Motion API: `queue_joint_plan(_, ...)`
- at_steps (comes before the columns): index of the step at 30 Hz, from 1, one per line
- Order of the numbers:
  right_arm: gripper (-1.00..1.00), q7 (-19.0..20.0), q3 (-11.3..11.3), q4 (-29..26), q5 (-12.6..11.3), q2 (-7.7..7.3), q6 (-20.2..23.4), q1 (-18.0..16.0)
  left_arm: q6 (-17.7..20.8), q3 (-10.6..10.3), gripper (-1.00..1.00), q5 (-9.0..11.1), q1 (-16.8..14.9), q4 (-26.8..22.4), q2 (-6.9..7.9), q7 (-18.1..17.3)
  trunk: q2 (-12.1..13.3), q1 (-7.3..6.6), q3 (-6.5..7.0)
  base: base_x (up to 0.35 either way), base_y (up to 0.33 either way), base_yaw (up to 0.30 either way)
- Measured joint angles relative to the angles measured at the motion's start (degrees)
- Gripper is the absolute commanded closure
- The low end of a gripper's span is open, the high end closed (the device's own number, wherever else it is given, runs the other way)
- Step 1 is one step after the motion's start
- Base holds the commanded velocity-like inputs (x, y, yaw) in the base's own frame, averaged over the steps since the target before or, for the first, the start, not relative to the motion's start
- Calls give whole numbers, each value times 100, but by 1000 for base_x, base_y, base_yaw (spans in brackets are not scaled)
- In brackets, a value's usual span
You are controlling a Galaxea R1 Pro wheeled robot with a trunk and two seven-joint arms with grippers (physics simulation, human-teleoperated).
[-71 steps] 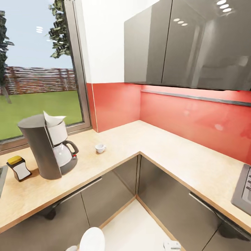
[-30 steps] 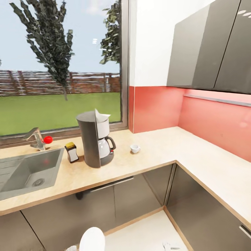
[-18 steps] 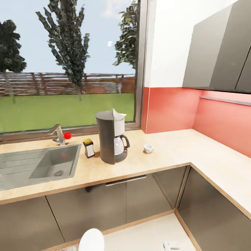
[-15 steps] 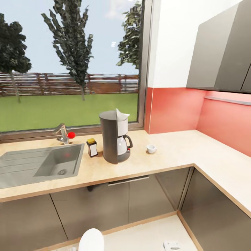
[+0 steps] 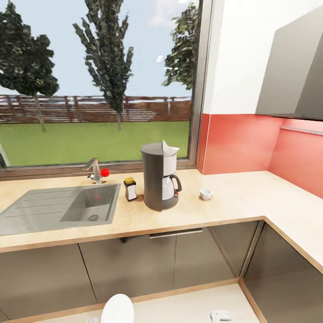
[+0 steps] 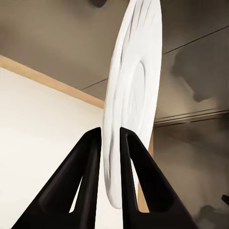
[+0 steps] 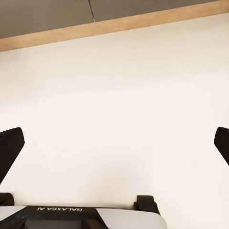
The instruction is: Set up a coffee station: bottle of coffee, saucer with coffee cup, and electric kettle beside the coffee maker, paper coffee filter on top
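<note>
Head view: coffee maker point(image 5: 159, 181) on counter point(image 5: 215, 211), paper coffee filter point(image 5: 169, 148) atop.
My left gripper point(image 6: 110, 136) clamps saucer point(image 6: 131, 100); my right gripper point(image 7: 114, 143) spread wide.

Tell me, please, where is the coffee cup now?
In the head view, the coffee cup stands on the kitchen countertop, to the right of the coffee maker and apart from it.

My left black two-fingered gripper point(image 6: 110, 136) is clamped on the round white saucer point(image 6: 131, 95); my right black gripper point(image 7: 114, 143) is spread wide
</note>
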Motion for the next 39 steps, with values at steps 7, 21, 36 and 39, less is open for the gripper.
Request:
queue_joint_plan(7, -100, 0, 3, -2, 6, 4, 3, -1, -2, -11, 100, -31, 0, -65, 10, -16, 0, 0, 0, 0, 0, 0)
queue_joint_plan(21, -100, 0, -5, -7, -14, 83, -9, 1, 918, -31, 100, -86, -566, -2403, 32, 121, 1, 0, 2, 0, 0, 0)
queue_joint_plan(36, -100, -8, -1, -7, -14, 83, -9, 1, 1701, -52, 100, -109, -599, -3176, 47, 169, 0, 0, 0, 0, 0, 0)
queue_joint_plan(39, -100, -8, 0, -7, -13, 83, -9, -2, 1716, -18, 100, -63, -652, -3187, 67, 173, 0, 0, 1, 0, 0, 0)
